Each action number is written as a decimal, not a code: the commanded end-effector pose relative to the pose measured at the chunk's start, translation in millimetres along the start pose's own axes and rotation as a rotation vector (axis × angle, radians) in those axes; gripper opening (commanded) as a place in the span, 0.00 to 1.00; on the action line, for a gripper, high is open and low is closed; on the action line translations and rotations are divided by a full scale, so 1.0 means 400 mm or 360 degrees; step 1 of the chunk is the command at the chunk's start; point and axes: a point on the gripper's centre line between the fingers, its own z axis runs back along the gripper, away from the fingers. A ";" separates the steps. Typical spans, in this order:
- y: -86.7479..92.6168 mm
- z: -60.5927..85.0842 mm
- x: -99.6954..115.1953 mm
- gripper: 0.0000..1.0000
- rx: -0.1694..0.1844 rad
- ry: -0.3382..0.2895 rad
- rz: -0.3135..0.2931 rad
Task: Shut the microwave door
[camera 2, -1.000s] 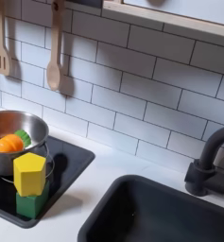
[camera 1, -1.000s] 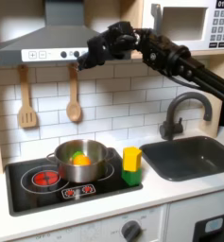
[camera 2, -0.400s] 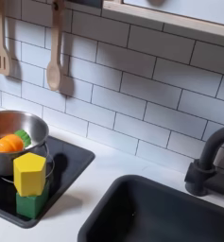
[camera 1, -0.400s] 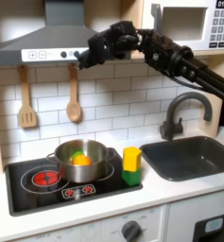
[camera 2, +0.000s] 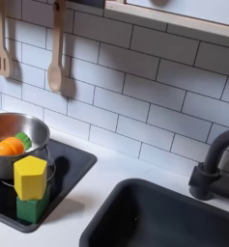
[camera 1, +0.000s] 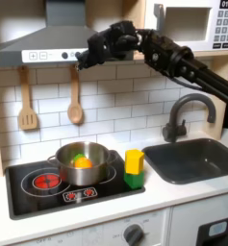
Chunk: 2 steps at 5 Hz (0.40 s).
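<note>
Pincer (camera 1: 84,60) high beside range hood (camera 1: 50,38), jaw state unclear, arm stretched from microwave (camera 1: 194,26) side

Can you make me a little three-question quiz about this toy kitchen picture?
1. True or false: the microwave door looks shut in the first exterior view.
2. What sits in the pot on the stove?
A. an orange piece and a green piece
B. a spoon
C. a cup
3. Fill in: the yellow block stands on a ____ block.

Key:
1. True. It lies flush with the microwave, while the gripper hangs to the first exterior view's left by the range hood.
2. A
3. green
</note>
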 end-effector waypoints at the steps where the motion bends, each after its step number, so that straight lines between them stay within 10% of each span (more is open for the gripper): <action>1: -0.011 -0.021 0.007 0.00 -0.0009 0.0014 -0.0029; 2: -0.006 -0.010 0.012 0.00 -0.0003 0.0008 -0.0034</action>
